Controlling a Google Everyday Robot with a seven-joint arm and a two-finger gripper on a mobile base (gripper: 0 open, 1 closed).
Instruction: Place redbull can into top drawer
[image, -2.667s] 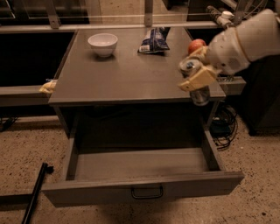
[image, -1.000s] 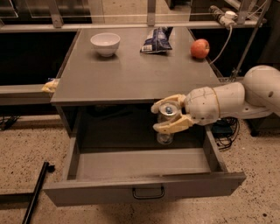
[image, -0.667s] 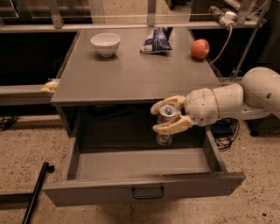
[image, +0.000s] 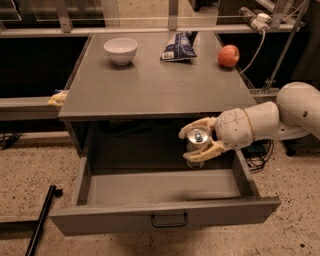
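Redbull can (image: 197, 144) upright btwn hand (image: 191, 143) fingers, over open top drawer (image: 165, 216).

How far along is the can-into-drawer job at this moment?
Done: the top drawer is pulled open. In hand: the gripper is shut on the redbull can, holding it above the drawer's right side. Left: lower it, release it and withdraw.

A speckled, sandy terrazzo floor (image: 30, 170) runs along the near side under dim, warm light. A grey table (image: 150, 90) stands at the centre, and the gripper (image: 186, 145) is just under its right front edge. Metal frame posts (image: 64, 15) rise at the far side, with a low dark shelf (image: 22, 107) at left. A black rod (image: 42, 220) lies on the near left floor. A white power strip (image: 252, 17) sits far right, and cables (image: 260, 159) lie tangled below.
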